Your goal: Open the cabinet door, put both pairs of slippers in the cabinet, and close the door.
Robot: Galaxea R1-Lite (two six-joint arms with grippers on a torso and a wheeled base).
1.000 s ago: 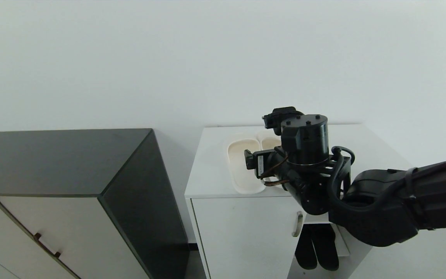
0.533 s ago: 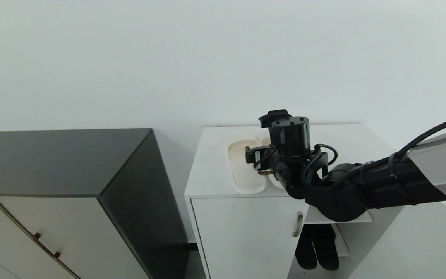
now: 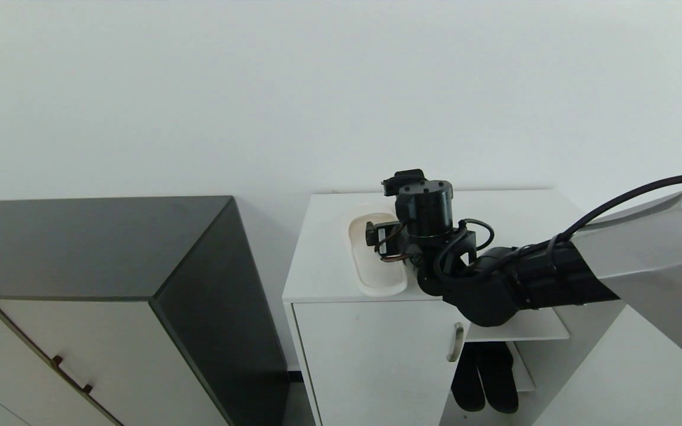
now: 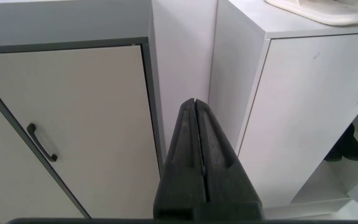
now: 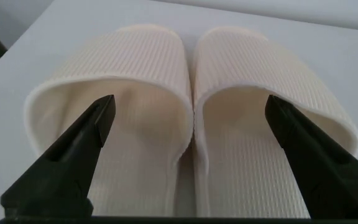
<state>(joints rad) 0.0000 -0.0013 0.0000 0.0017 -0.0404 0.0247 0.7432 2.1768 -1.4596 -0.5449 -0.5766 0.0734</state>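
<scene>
A plain white wall stands behind a low white cabinet (image 3: 376,355) whose flat top serves as the surface, and beside it, on the robot's left, is a wider cabinet with a dark top and pale doors (image 3: 98,242). A pair of cream ribbed open-toe slippers (image 3: 373,266) lies side by side on the white surface, near its front edge, the two touching along their inner sides. The right gripper (image 5: 190,106) is low over them with its black fingers (image 5: 79,155) spread wide, one at the opening of each slipper, and the pictures do not show them touching either one. On the cabinet's front a white door with a pale curved handle (image 3: 454,342) covers the left half; the right half is open, showing a shelf and, under it, a pair of black slippers (image 3: 486,378) standing inside. The left gripper (image 4: 195,109) is lower down, in front of the gap between the two cabinets, its fingers pressed together with nothing between them.
</scene>
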